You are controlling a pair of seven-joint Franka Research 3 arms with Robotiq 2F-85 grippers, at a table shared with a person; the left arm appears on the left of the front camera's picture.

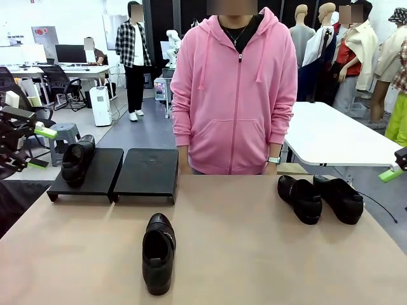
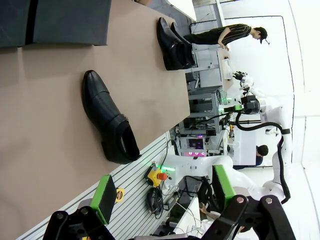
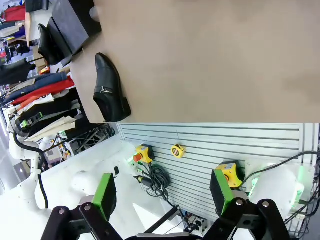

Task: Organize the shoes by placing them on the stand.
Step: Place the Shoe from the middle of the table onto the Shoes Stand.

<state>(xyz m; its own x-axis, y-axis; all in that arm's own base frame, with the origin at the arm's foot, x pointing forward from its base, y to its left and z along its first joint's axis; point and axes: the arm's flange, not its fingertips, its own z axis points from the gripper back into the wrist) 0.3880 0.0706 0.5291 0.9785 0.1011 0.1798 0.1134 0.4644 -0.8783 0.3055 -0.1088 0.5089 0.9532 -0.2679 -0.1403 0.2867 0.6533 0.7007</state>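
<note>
Nearest us a single shoe (image 1: 158,253) lies on the near middle of the tan table (image 1: 254,254), its toe pointing away towards the stand (image 1: 146,171), with bare tabletop between the two. We see the same shoe in the left wrist view (image 2: 109,119) and in the right wrist view (image 3: 110,89), close to the near table edge.

At far left the stand sits with its two black sections side by side. A second shoe (image 1: 77,159) rests on the left section, towards its left side, and the right section is bare. Two more shoes (image 1: 320,198) lie side by side on the table at far right, well apart from the stand.

Off the table's left edge we find the left gripper (image 1: 41,147) – its jaws are spread wide and nothing is between the green pads (image 2: 103,197). In its own wrist view the right gripper (image 3: 162,192) is likewise spread wide and has hold of nothing, hanging out past the table.

Behind the far edge a person (image 1: 235,95) in a pink hoodie stands, arms down.
</note>
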